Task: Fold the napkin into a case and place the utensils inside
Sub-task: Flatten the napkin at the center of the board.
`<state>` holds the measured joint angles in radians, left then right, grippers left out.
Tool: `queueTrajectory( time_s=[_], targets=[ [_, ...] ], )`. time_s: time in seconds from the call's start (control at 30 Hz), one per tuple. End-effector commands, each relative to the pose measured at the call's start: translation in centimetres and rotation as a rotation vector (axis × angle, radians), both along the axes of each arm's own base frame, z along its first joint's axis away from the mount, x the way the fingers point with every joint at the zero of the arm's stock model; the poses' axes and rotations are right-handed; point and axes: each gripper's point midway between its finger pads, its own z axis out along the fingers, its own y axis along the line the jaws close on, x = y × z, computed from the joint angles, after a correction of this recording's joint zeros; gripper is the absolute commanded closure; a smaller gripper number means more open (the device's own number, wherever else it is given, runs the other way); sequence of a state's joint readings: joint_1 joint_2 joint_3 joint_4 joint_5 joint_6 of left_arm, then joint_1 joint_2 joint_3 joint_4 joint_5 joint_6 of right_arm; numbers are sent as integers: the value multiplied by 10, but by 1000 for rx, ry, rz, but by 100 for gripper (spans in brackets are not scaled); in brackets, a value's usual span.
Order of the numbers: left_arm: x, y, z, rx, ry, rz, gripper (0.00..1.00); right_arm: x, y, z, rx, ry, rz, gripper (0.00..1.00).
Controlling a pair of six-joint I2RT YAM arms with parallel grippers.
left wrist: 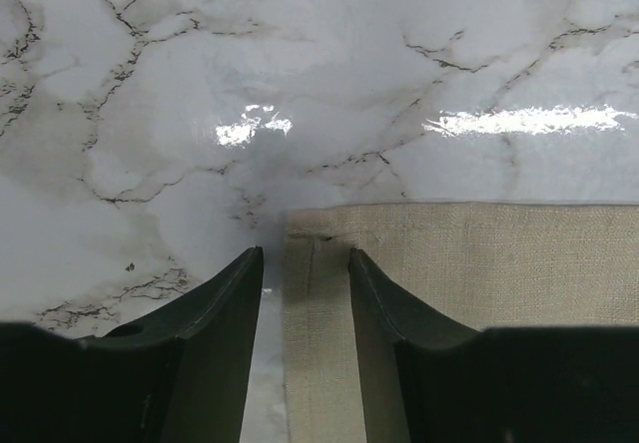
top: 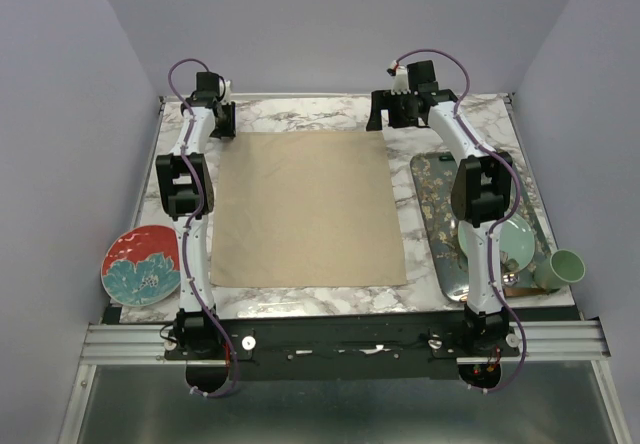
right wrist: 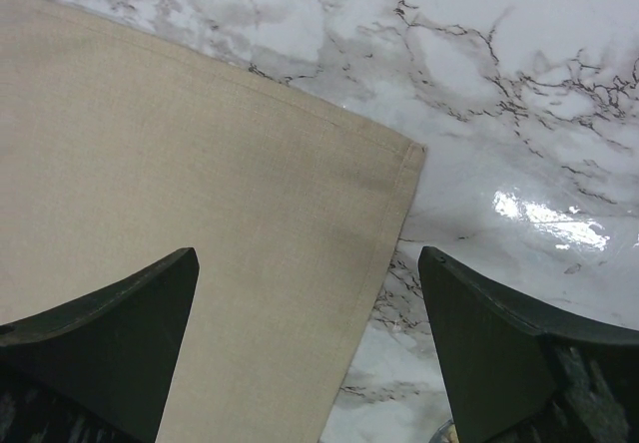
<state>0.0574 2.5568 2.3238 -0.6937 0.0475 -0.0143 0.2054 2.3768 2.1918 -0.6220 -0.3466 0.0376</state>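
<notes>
Apparently flat, napkin corner between left claw parted tips.

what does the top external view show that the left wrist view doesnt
Only top external: the whole napkin spread flat, a red plate, a tray with a green plate on it, and a green cup. Only left wrist: a close look at the left gripper, jaws parted astride the napkin's corner edge. Both: beige napkin on the marble tabletop.
</notes>
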Motion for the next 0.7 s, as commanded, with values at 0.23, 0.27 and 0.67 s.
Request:
queueTrajectory(
  time_s=[0.23,0.27,0.67],
  targets=[
    [-4,-10,-13,-33,48,-35,79,-4,-2,18,67,-3,6,1],
    [-3,-12,-11,-40,41,-44,82,-6,0,18,73,0,16,1],
    [-62,-84,105,-1,-186,-491,100,-45,3,46,110,23,145,2]
  ],
)
